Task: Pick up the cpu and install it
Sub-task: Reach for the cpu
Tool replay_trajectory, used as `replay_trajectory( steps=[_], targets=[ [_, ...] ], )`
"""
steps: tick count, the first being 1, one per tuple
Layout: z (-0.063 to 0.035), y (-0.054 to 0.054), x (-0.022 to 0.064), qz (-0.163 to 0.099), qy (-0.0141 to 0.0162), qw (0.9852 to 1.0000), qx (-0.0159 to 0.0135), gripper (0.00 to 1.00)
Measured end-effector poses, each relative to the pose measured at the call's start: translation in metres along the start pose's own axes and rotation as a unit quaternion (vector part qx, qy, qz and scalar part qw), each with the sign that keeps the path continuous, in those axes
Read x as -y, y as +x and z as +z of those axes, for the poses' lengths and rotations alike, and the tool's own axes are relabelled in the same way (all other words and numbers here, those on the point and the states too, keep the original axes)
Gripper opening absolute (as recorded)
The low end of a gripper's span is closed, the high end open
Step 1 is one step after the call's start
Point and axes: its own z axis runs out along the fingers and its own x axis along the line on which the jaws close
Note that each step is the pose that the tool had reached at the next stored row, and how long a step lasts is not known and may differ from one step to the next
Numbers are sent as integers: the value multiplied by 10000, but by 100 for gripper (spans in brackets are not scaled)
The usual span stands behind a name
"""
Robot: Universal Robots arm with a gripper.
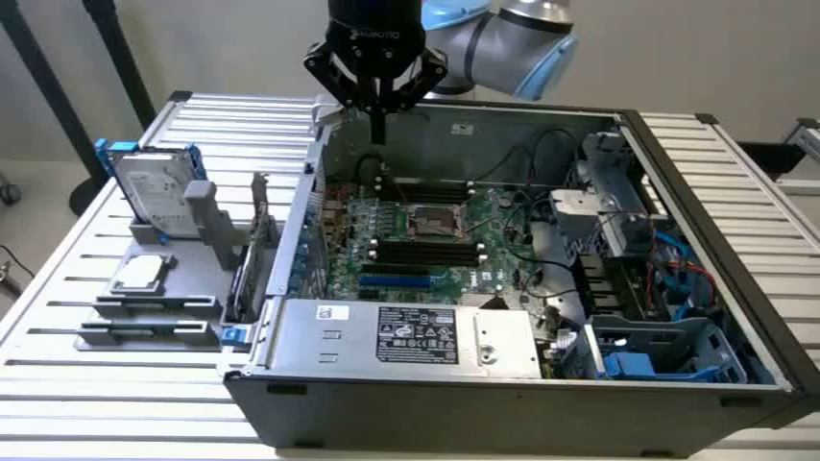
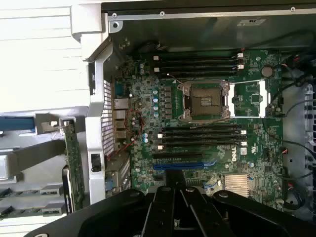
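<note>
Silvery metal top, pale rim, small flat square: cpu [image 1: 141, 273], lying flat on grey holder [image 1: 154, 305] at the exterior view's left, outside computer case [image 1: 513, 413], just in front of upright hard drive [image 1: 154, 192] in blue bracket; well apart from black gripper [image 1: 379, 134], poised over case's motherboard, jaws clenched together, grasping nothing; socket [image 2: 204, 101] uncovered amid green motherboard [image 2: 256, 148].

Silvery cpu [image 1: 141, 272] flat on grey rack [image 1: 164, 303]
</note>
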Motion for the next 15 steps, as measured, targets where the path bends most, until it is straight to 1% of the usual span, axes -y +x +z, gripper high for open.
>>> replay_trajectory(
  steps=[12, 14, 15],
  targets=[
    [0, 0, 0, 0, 0, 10000, 0, 11],
    [-1, 18, 1, 1, 1, 10000, -1, 11],
    [-2, 47, 3, 0, 2, 10000, -4, 11]
  ],
)
